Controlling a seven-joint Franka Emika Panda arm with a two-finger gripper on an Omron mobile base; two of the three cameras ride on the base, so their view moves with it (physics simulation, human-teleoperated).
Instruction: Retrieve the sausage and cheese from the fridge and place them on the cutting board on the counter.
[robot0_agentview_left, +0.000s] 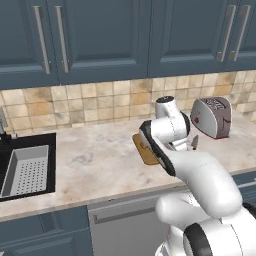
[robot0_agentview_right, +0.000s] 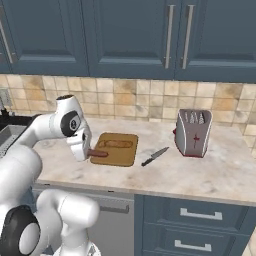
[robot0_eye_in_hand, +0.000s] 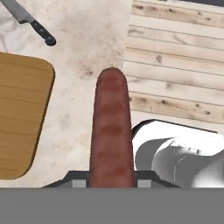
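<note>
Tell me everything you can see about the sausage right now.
The sausage is a thin, dark red-brown cylinder with a rounded tip and faint darker bands, smooth and slightly glossy. It juts lengthwise out of the end effector, which is shut on one end. It lies roughly level at the near left edge of the cutting board, seemingly just above it.

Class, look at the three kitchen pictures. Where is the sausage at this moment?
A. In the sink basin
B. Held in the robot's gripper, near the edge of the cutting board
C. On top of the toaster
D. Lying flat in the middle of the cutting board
B: in the right base view the gripper is shut on the sausage, which sticks out by the near left edge of the cutting board.
</note>
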